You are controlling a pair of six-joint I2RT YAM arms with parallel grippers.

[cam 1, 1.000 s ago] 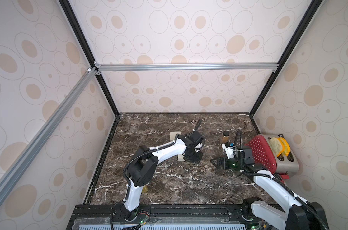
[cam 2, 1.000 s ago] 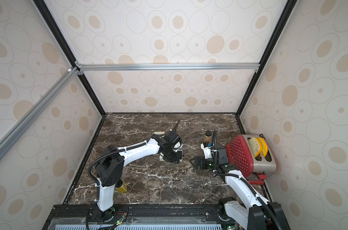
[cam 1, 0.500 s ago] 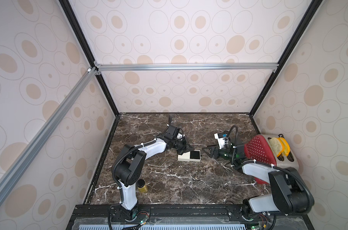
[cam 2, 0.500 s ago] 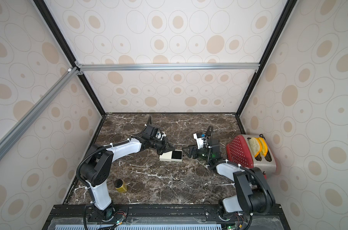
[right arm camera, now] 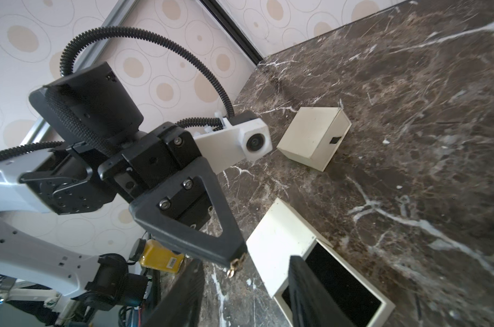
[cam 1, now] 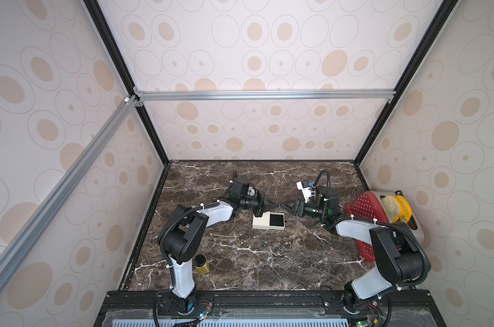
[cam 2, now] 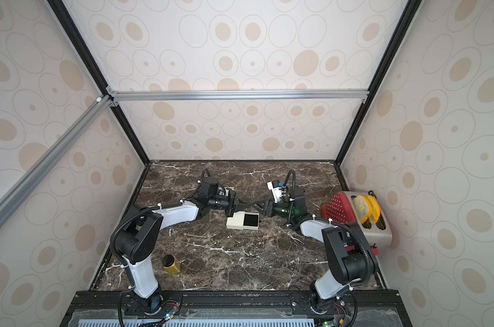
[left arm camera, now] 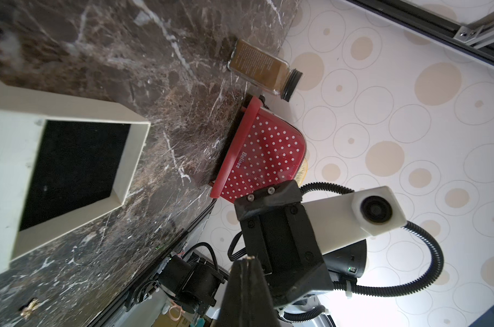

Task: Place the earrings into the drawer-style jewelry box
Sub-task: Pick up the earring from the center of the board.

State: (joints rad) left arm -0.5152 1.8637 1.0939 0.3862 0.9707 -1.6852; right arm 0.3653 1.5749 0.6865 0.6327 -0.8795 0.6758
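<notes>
1. Earring (right arm camera: 236, 265), small and gold, hangs from the very tip of the left end effector (right arm camera: 240, 254), whose jaws are pressed together on it.
2. Facing it tip to tip above the table (cam 1: 240, 254) is the right end effector (cam 1: 285, 204). Its two fingers (right arm camera: 305, 291) stand apart. In the right wrist view the hanging earring sits in the gap between them, and I cannot tell whether it touches either.
3. Just below the meeting tips, slightly toward the robot's base, the jewelry box (cam 1: 260, 223) lies on the table. Its drawer (cam 1: 277, 220) is pulled out on the right end effector's side, with the black lining showing.
4. A second small cream box (right arm camera: 313, 138) with a black tab sits on the table behind the left end effector's wrist.
5. Another small gold piece (left arm camera: 29, 308), probably the other earring, lies on the table near the open box, apart from both end effectors.
6. A yellow jar (cam 1: 202, 263) stands by the left arm's base, well away from the tips. A toaster with a red (cam 1: 417, 232), white-dotted side stands behind the right end effector.
</notes>
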